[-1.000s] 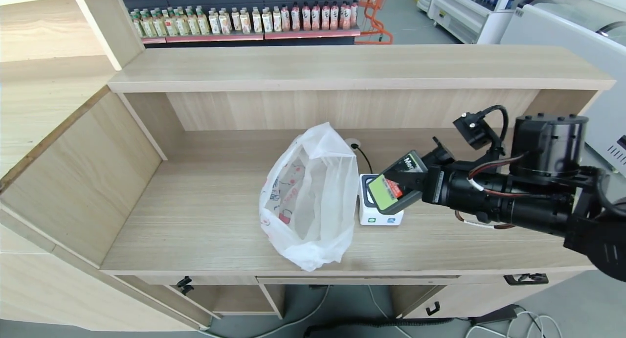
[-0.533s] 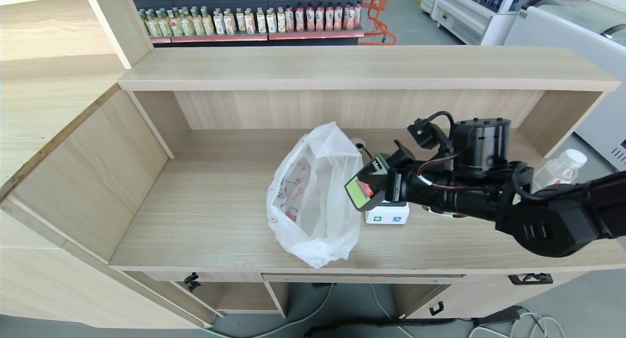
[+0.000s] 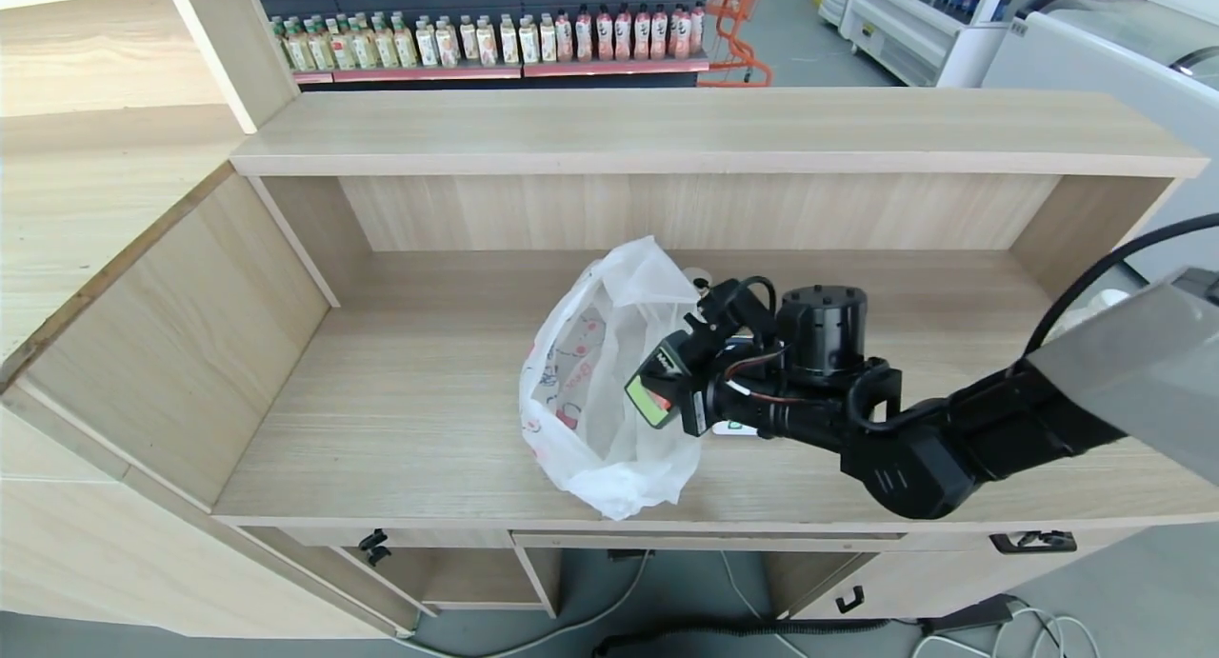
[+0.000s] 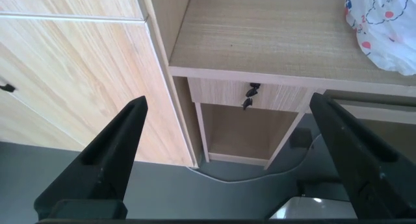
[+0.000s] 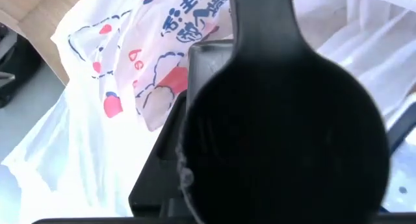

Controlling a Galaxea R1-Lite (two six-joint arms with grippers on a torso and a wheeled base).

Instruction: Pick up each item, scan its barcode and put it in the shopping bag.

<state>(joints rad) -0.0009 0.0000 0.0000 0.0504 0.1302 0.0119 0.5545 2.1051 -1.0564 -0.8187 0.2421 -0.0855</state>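
The right jaws are closed on a small dark box (image 3: pixel 653 392) with a green and red label, gripping it by its far end. The box hangs at the open mouth of the white plastic shopping bag (image 3: pixel 581 391), which stands slumped on the wooden worktop (image 3: pixel 400 420). A white barcode scanner (image 3: pixel 733 428) sits just behind the arm, mostly hidden. The left jaws are spread wide with nothing between them, above and in front of the worktop's front edge (image 4: pixel 260 71), with the bag (image 4: pixel 383 29) off to one side.
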